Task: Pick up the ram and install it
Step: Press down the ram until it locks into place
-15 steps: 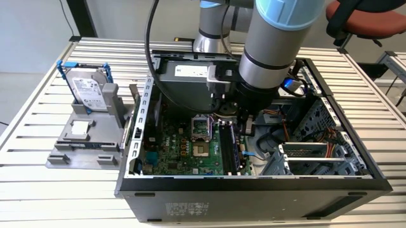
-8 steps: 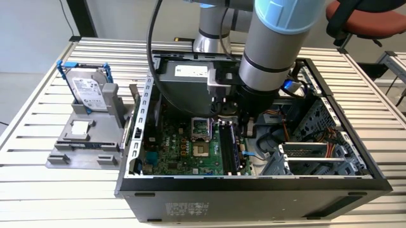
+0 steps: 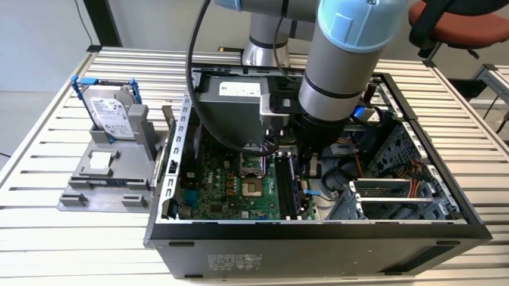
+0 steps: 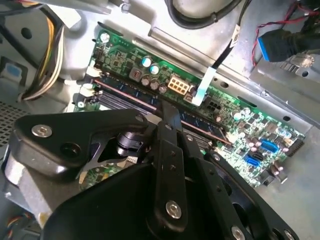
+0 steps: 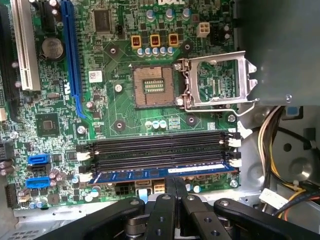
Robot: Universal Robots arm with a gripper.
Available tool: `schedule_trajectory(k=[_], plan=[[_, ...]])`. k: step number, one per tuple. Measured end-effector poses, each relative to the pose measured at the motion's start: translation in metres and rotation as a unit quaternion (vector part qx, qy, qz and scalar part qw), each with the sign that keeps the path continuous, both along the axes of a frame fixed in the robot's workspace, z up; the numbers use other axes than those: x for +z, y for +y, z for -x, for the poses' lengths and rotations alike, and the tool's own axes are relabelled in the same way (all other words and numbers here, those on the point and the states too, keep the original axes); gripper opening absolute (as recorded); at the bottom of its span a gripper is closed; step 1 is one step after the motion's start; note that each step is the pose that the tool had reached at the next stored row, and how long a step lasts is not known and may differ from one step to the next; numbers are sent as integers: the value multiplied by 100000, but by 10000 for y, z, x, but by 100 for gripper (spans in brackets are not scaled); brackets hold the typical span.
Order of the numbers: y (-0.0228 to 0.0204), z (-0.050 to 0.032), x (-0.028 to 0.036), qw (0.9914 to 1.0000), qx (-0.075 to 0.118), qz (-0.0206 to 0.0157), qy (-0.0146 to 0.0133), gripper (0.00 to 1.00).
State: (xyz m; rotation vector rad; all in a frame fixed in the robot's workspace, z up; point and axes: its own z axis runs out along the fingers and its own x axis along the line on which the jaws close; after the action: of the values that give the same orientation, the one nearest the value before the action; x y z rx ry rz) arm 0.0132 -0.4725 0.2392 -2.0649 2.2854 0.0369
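The ram (image 5: 150,175) is a long blue-edged stick standing in the motherboard memory slot nearest the board's edge, next to the empty black slots (image 5: 160,150). In the second wrist view the ram (image 4: 125,92) runs slantwise across the green board. My gripper (image 5: 175,186) is shut, its two black fingertips pressed together at the middle of the ram's top edge. The second wrist view shows the same gripper (image 4: 169,112) meeting the stick. In the exterior view the arm (image 3: 334,89) reaches down into the open computer case (image 3: 318,229) and hides the fingers.
The open CPU socket (image 5: 154,86) and its raised metal frame (image 5: 215,80) lie beyond the slots. Bundled cables (image 5: 280,135) run beside the board. A silver hard drive in a blue bracket (image 3: 111,110) stands on a grey fixture (image 3: 104,185) at the exterior view's left.
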Motion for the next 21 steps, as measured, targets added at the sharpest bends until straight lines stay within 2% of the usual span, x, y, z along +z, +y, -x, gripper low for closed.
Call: schedule_trajectory(k=[1, 7, 15, 16, 17, 19, 21], plan=[[-1, -2, 0, 100000, 8, 39, 29, 0], [-107, -1, -101, 100000, 80, 35, 63, 0], [-123, 3, -238, 100000, 86, 136, 86, 0], [-119, 8, -240, 100000, 83, 242, 111, 0], [-115, 11, -201, 99999, 81, 317, 130, 0], [-117, 13, -149, 100000, 79, -106, 35, 0], [-121, 14, -51, 100000, 74, 11, 59, 0]])
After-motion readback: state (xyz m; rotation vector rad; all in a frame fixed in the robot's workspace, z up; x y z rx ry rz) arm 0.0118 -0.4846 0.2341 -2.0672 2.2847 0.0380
